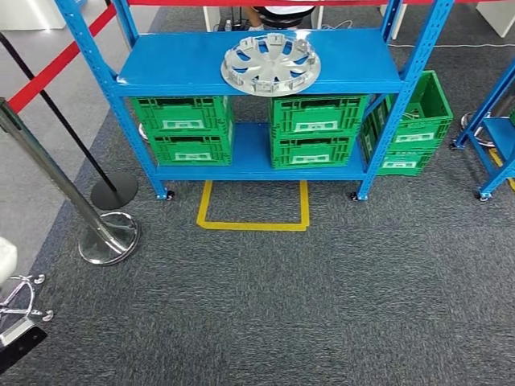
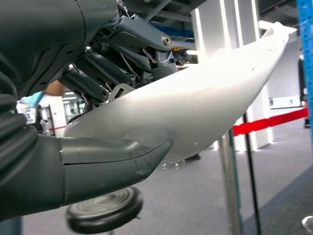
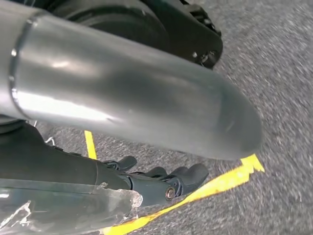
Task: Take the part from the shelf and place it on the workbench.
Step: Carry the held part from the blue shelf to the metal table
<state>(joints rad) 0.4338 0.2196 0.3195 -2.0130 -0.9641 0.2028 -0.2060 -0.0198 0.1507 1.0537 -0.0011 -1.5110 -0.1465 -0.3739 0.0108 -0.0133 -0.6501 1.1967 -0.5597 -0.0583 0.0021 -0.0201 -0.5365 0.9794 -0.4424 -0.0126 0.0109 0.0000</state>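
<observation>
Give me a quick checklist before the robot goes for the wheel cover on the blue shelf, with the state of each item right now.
1. Part in place: the silver wheel cover lies flat on the top board of the blue shelf, overhanging its front edge. Ok.
2. Nothing stacked on the cover. Ok.
3. Path clear: grey carpet with the yellow floor marking in front of the shelf. Ok.
4. Side obstacles: chrome barrier post stands to the left of the path. Ok, but mind it.
5. Left hand free: fingers lie along a white curved surface; a grip cannot be judged. Cannot tell.
6. Right hand free: fingers curled, nothing seen in them. Ok.
</observation>
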